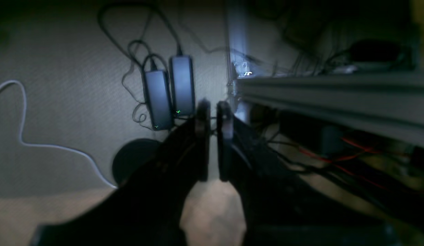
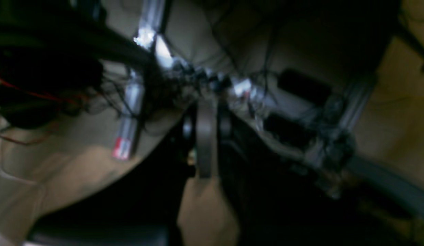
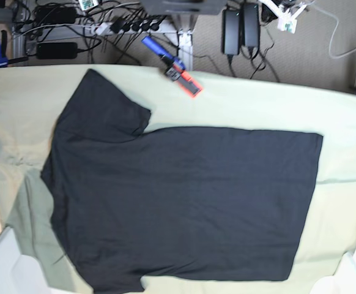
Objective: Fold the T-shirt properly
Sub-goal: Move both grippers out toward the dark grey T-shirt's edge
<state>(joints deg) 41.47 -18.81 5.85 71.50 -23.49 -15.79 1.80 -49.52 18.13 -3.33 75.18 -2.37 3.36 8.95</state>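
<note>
The black T-shirt (image 3: 178,202) lies spread flat on the pale green sheet (image 3: 270,104) in the base view. Its collar end points left, one sleeve (image 3: 104,110) reaches toward the far left corner, and the hem is on the right. Parts of both grippers show at the top edge of the base view. In the left wrist view my left gripper (image 1: 214,109) hangs over the floor with its two dark fingers almost touching and nothing between them. My right gripper (image 2: 206,112) is blurred in the right wrist view, its fingers close together, and no cloth shows in them.
An orange and blue clamp (image 3: 179,72) lies at the sheet's far edge. Behind the table are two power bricks (image 3: 239,27) (image 1: 171,89), cables, a power strip (image 3: 123,26) and metal frame rails (image 1: 334,95). A white cable (image 1: 24,130) trails on the carpet.
</note>
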